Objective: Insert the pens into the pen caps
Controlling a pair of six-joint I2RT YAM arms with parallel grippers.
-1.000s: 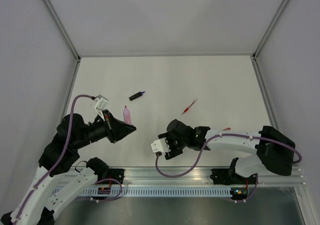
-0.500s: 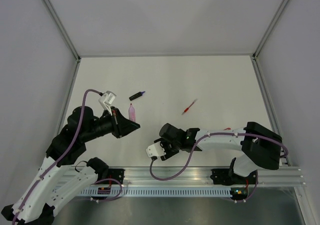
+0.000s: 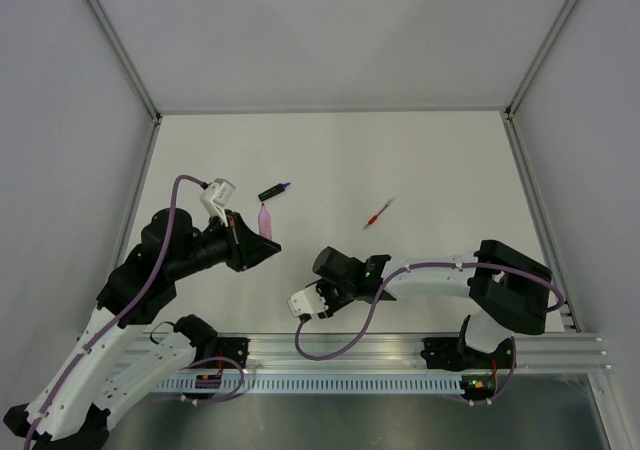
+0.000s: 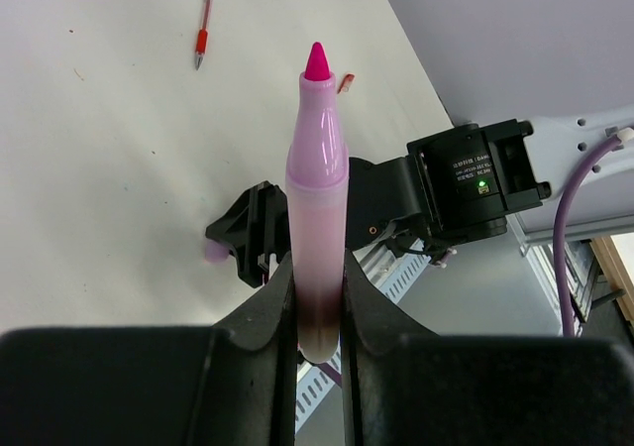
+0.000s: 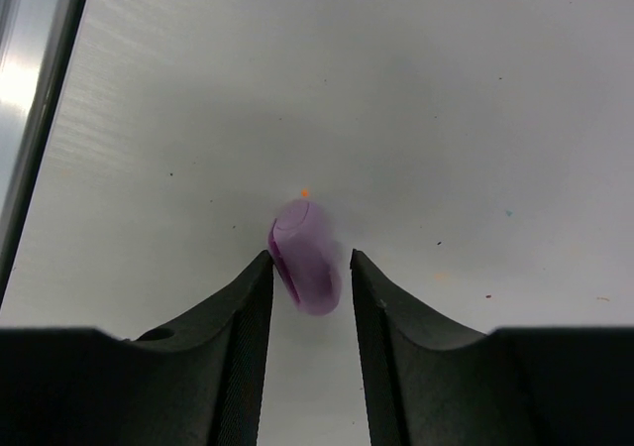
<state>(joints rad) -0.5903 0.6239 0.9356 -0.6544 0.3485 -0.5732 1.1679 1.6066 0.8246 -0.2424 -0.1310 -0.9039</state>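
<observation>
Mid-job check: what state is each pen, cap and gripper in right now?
Pink pen: uncapped, clamped in the left gripper.
Left gripper: shut on the pink pen.
Pink cap: on the table, inside the right gripper, not clamped.
Right gripper: open, straddling the pink cap.
Dark purple pen: uncapped, loose on table.
Red pen: loose on table.

The top view looks down on the whole table [image 3: 430, 160]; only the right wrist view faces it close up.

White print on black motor housing [image 4: 474, 173]: too small, illegible.
</observation>
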